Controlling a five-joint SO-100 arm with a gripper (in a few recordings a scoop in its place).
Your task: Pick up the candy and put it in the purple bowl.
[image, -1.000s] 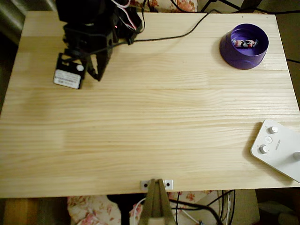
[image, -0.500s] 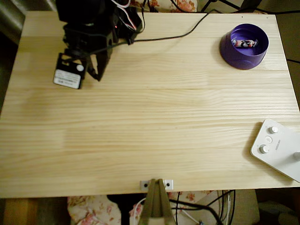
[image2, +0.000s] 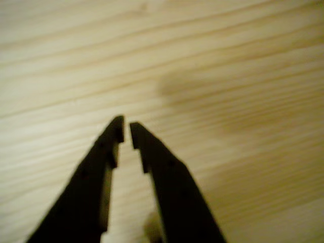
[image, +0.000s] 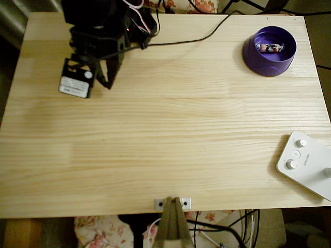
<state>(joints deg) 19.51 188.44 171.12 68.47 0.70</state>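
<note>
Candy [image: 271,47] lies in purple bowl [image: 269,51].
End effector [image2: 126,130] nearly together, empty (I'd park it clear).

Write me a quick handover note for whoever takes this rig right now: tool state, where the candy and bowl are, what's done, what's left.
Tool: empty, fingertips nearly together with a thin gap, over bare wood at the table's top-left in the overhead view, arm folded back.
Candy: lying inside the purple bowl, at the table's top-right corner in the overhead view.
Done: pick and drop look complete.
Left: nothing apparent; confirm and stop, or reset the scene.
</note>
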